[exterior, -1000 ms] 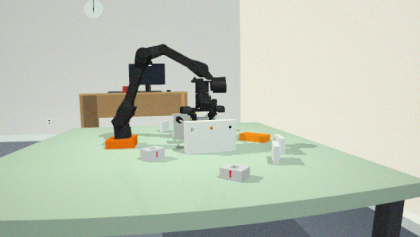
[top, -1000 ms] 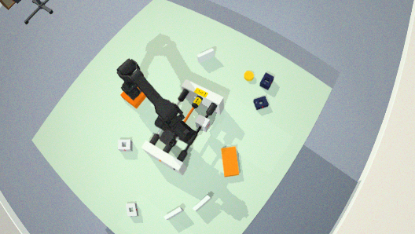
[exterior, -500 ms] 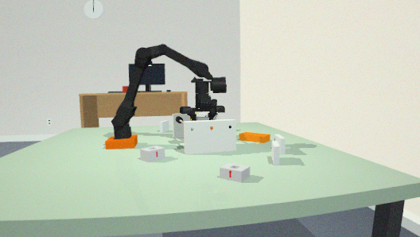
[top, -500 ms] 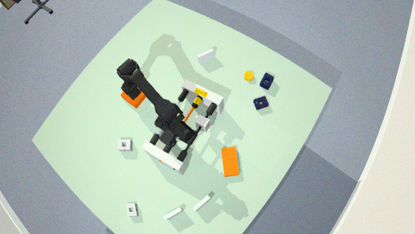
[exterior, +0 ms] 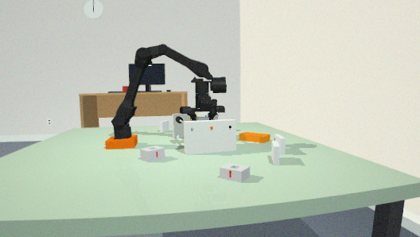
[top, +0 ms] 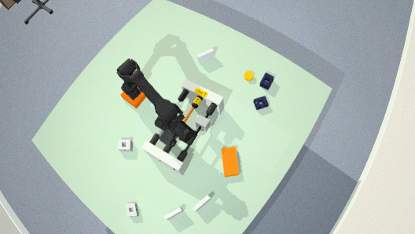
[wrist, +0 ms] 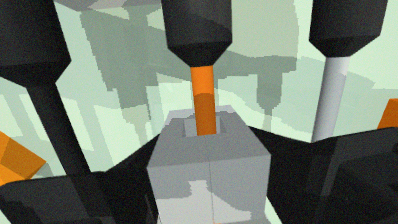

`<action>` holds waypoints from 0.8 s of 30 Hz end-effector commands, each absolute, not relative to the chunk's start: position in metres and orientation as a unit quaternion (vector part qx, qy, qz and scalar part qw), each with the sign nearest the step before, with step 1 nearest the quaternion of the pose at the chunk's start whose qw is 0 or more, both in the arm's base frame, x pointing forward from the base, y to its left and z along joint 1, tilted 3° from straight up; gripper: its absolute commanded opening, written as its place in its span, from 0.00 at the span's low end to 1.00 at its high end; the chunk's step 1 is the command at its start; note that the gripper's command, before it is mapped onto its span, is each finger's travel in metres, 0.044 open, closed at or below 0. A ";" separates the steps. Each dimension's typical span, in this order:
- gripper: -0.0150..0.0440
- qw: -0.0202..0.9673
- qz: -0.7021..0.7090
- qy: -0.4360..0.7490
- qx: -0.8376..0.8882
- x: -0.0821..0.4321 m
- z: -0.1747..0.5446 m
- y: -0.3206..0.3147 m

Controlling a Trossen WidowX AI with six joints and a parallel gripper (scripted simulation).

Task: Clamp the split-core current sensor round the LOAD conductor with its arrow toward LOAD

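Observation:
My gripper point(wrist: 200, 133) point(exterior: 203, 115) is slightly open over the orange conductor point(wrist: 203, 85) point(top: 189, 115), a finger on each side of the grey sensor point(wrist: 210, 182). The sensor looks closed, with its seam together and the conductor through its opening. Its arrow cannot be read; the arm hides it in the top view. The yellow LOAD marker point(top: 201, 93) is on the far white board point(top: 218, 101), behind the orange conductor's yellow-banded terminal point(top: 197, 102).
A black conductor point(wrist: 60, 125) and a grey one point(wrist: 330, 100) flank the orange one. Two white blocks with red marks lie on the table. Around stand the near white board point(top: 163, 157) point(exterior: 210, 139), an orange block point(top: 230, 162), white and navy sensors, white plates and a yellow disc point(top: 248, 75).

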State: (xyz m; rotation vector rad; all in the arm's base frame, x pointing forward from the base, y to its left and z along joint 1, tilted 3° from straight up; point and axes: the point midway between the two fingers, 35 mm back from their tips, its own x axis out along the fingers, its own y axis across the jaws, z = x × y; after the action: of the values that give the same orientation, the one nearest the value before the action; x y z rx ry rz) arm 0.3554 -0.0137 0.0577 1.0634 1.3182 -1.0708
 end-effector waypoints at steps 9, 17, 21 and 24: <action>0.62 0.539 -0.450 0.554 0.447 0.355 0.058 -0.014; 0.53 0.539 -0.450 0.554 0.447 0.355 0.058 -0.014; 0.48 0.539 -0.450 0.554 0.447 0.355 0.058 -0.014; 0.45 0.539 -0.450 0.554 0.447 0.355 0.058 -0.014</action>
State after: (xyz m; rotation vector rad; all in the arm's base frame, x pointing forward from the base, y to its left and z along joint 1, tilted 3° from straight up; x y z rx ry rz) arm 0.3554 -0.0137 0.0578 1.0634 1.3181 -1.0708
